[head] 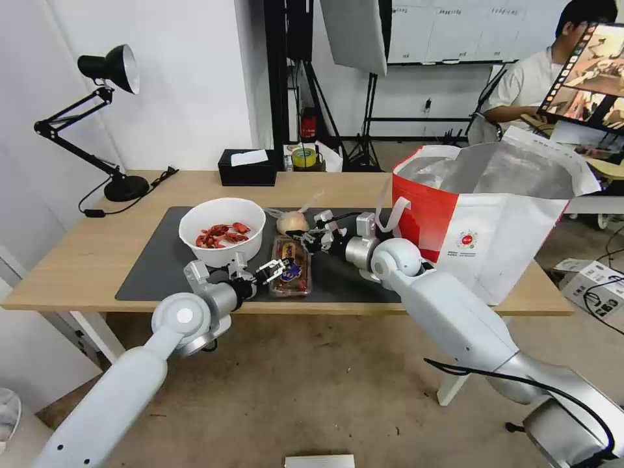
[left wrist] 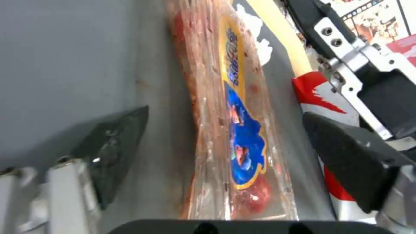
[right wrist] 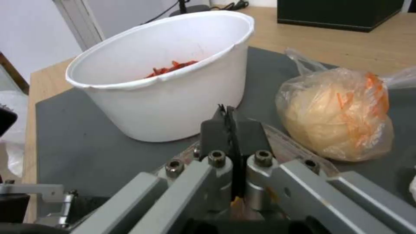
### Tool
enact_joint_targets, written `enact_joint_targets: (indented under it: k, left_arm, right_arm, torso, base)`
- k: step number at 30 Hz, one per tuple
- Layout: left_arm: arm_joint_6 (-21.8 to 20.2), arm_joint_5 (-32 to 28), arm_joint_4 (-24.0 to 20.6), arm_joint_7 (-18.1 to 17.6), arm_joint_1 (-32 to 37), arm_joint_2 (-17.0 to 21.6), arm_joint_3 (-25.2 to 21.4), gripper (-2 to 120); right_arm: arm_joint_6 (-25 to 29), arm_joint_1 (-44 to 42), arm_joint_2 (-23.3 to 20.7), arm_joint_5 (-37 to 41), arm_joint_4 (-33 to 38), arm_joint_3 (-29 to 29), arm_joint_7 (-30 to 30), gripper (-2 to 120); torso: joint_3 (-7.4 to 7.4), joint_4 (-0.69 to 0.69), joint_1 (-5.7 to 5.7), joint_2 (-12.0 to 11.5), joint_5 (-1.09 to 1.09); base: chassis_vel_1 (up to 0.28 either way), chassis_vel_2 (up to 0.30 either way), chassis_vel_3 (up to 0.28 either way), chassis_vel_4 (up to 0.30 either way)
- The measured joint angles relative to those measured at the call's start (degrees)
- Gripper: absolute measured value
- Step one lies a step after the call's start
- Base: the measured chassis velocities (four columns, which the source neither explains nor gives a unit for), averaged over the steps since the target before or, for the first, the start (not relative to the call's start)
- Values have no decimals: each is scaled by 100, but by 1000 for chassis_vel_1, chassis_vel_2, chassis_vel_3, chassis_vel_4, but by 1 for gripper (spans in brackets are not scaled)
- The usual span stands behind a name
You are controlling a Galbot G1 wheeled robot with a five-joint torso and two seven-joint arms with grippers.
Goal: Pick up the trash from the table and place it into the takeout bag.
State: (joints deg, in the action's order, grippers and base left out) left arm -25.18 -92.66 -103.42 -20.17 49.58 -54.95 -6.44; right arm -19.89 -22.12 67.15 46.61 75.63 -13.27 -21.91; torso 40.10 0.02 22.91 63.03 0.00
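On the table's (head: 78,266) dark mat (head: 156,260) a clear tray of cherry tomatoes (head: 290,268) lies lengthwise. My left gripper (head: 276,268) is open at its near end, and the tray (left wrist: 234,113) runs between the two fingers (left wrist: 117,143). My right gripper (head: 312,239) is shut above the tray's far end, its fingertips (right wrist: 229,126) pressed together. The white bowl of red crayfish shells (head: 221,231) (right wrist: 173,74) stands left of the tray. The knotted clear bag with a beige lump (head: 292,223) (right wrist: 338,113) lies behind it. The takeout bag (head: 494,214) stands open on the right.
A black tissue box (head: 247,168) and a tape roll (head: 303,156) sit at the table's far edge. A black desk lamp (head: 110,130) stands at the far left. A cardboard box (head: 588,279) lies on the floor to the right.
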Motion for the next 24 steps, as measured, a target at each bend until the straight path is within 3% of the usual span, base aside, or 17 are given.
enact_joint_targets:
  k: [8,10,18,19,21,24]
  left_arm:
    - [-16,-1,16,-19,-6,31,34,66]
    - [-35,-2,17,-25,-26,33,52,53]
    - [0,3,8,-52,-43,22,64,30]
    - [13,4,-7,-78,-44,18,64,22]
    - [23,4,-14,-88,-44,16,64,20]
    - [91,4,-38,-107,-28,10,35,4]
  right_arm:
    - [2,-15,4,0,0,11,5,0]
    - [3,-15,5,0,1,12,6,0]
    - [3,5,-1,19,-2,16,9,0]
    - [3,6,-2,22,-3,16,9,0]
    - [3,6,-3,25,-3,16,9,0]
    - [3,-11,-3,26,-2,16,11,0]
  torso:
    - [1,-2,0,0,-2]
    - [2,-2,0,0,-2]
    - [2,-2,0,-1,-1]
    - [2,-2,0,-1,-1]
    - [2,-2,0,-1,-1]
    - [2,-2,0,0,-1]
  base:
    - [0,0,0,0]
    - [0,0,0,0]
    - [0,0,0,0]
    - [0,0,0,0]
    - [0,0,0,0]
    - [0,0,0,0]
